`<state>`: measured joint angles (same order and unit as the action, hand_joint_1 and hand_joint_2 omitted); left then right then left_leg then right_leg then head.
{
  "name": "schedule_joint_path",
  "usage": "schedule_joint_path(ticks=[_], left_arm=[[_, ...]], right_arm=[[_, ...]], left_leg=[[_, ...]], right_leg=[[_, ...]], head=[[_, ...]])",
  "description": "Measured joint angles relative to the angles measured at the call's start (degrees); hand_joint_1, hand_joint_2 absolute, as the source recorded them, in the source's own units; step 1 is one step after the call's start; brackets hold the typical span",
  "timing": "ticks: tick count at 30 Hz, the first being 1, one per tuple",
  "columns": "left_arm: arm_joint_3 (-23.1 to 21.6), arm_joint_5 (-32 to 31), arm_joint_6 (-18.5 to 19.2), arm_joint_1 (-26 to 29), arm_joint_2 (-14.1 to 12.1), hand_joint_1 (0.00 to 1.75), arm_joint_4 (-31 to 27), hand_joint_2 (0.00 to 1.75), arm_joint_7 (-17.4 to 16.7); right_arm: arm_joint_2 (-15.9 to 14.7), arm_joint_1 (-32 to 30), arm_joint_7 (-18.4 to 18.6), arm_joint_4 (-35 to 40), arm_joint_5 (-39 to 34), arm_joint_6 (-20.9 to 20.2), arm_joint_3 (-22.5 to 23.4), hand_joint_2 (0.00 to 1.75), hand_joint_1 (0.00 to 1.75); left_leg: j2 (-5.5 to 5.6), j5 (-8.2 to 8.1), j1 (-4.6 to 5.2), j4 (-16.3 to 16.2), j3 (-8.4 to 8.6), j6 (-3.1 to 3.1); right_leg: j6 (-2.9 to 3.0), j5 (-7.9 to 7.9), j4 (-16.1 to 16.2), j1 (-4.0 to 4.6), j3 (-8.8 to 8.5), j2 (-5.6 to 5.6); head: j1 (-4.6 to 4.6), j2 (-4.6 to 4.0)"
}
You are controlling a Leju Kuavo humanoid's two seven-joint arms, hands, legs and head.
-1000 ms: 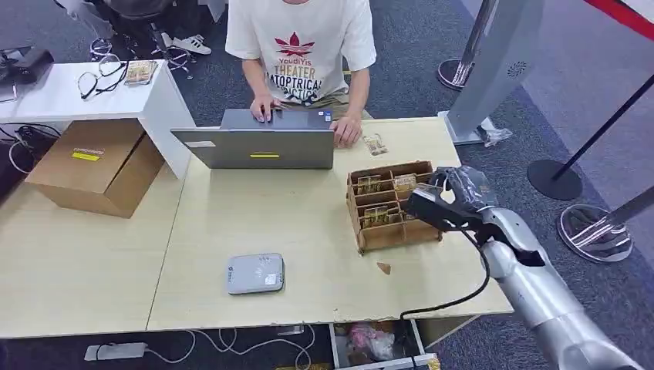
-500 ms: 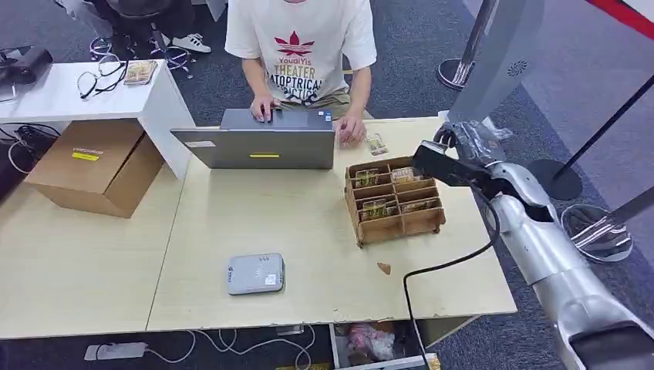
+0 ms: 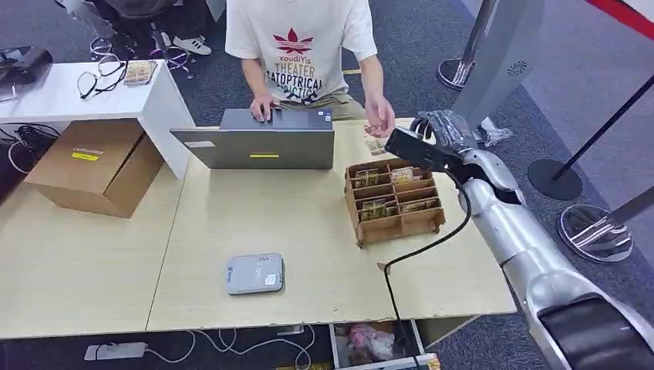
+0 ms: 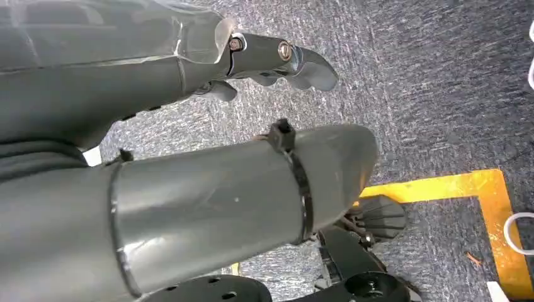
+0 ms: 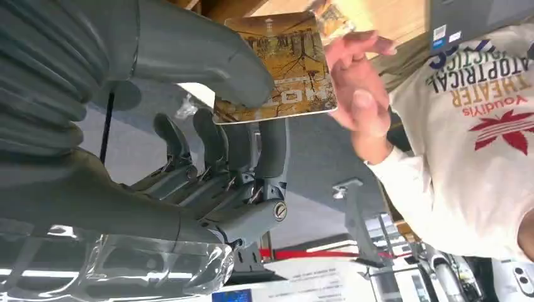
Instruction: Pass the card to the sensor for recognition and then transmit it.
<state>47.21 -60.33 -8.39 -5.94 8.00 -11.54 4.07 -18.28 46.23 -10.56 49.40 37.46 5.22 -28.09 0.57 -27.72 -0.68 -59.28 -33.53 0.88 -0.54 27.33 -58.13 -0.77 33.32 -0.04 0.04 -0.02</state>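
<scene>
Right hand [image 5: 208,126] fingers pinch the yellow printed card [image 5: 286,69]; person's open hand [image 5: 359,82] just beyond; keep card level.

We see a pale wooden table [image 3: 254,223] spanning the centre of the head view, with a second table top [image 3: 69,254] abutting it at nine o'clock. At ten o'clock stands a white side desk [image 3: 69,92] bearing a pair of glasses [image 3: 96,81], and just below it a cardboard box [image 3: 96,166] rests on the wooden surface. Dark grey carpet [image 3: 416,46] covers the floor from twelve to three o'clock. At two o'clock we note a grey slanted pillar [image 3: 501,58] and round stanchion bases [image 3: 554,179] carrying black poles. At six o'clock white cables [image 3: 231,339] trail beneath the table edge. Lighting is even and diffuse.
</scene>
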Motion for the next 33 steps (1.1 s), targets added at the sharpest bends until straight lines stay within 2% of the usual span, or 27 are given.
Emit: schedule_joint_path(ticks=[6, 9, 11, 23, 25, 26, 27, 33], left_arm=[[-0.5, -0.55, 0.0, -0.19, 0.13, 0.0, 0.0, 0.0, -0.52], [-0.9, -0.63, -0.02, -0.18, 0.13, 0.0, 0.0, 0.0, -0.76], [-1.05, -0.79, -0.02, -0.18, 0.13, 0.0, 0.0, 0.0, -0.85], [-1.4, -1.2, -0.18, -0.17, 0.13, 0.0, 0.0, 0.0, -1.18], [-1.4, -1.03, -0.26, -0.15, 0.13, 0.0, 0.0, 0.0, -1.18], [-1.4, -0.94, -0.35, -0.14, 0.13, 0.0, 0.0, 0.0, -1.18], [-1.4, -0.83, -0.39, -0.12, 0.13, 0.0, 0.0, 0.0, -1.18], [-1.4, -0.52, -0.61, 0.16, 0.11, 0.0, 0.0, 0.0, -1.18]], right_arm=[[2.91, 3.46, 0.7, -5.65, 0.59, 0.22, -0.7, 1.75, 1.45], [4.0, 4.78, 0.72, -8.17, 0.77, 0.37, -1.05, 1.75, 1.52], [4.66, 5.63, 0.74, -9.97, 0.79, 0.88, -1.16, 1.75, 1.48], [6.12, 6.89, 0.31, -15.33, 0.59, 1.64, -1.6, 1.75, 1.54], [6.36, 7.07, 0.26, -15.85, 0.59, 1.55, -1.62, 1.75, 1.45], [6.52, 7.16, 0.26, -16.05, 0.59, 1.51, -1.64, 1.75, 1.03], [6.65, 7.33, 0.26, -16.29, 0.61, 1.38, -1.66, 1.75, 0.0], [7.43, 7.74, 0.11, -17.66, 0.61, 1.31, -1.9, 1.75, 0.0]], left_leg=[[0.01, 0.0, 0.01, 0.0, -0.02, 0.0], [0.02, 0.0, 0.01, 0.0, -0.02, 0.0], [0.02, 0.0, 0.01, 0.0, -0.01, 0.0], [0.02, 0.0, 0.01, 0.0, -0.02, 0.0], [0.02, 0.0, 0.01, 0.0, -0.02, 0.0], [0.02, 0.0, 0.01, 0.0, -0.02, 0.0], [0.02, 0.0, 0.01, 0.0, -0.02, 0.0], [0.02, 0.0, 0.01, 0.0, -0.01, 0.0]], right_leg=[[0.0, 0.0, 0.01, -0.01, 0.0, 0.01], [0.0, 0.0, 0.01, -0.01, 0.0, -0.01], [0.0, 0.0, 0.01, -0.01, 0.0, -0.01], [0.0, 0.0, 0.01, -0.01, 0.0, -0.01], [0.0, 0.0, 0.01, -0.01, 0.0, -0.01], [0.0, 0.0, 0.01, -0.01, 0.0, -0.01], [0.0, 0.0, 0.01, -0.01, 0.0, -0.01], [0.0, 0.0, 0.01, 0.0, 0.0, -0.01]], head=[[0.07, 0.0], [0.02, 0.0], [0.02, 0.0], [0.02, 0.0], [0.02, 0.0], [0.02, 0.0], [0.02, 0.0], [0.02, 0.0]])
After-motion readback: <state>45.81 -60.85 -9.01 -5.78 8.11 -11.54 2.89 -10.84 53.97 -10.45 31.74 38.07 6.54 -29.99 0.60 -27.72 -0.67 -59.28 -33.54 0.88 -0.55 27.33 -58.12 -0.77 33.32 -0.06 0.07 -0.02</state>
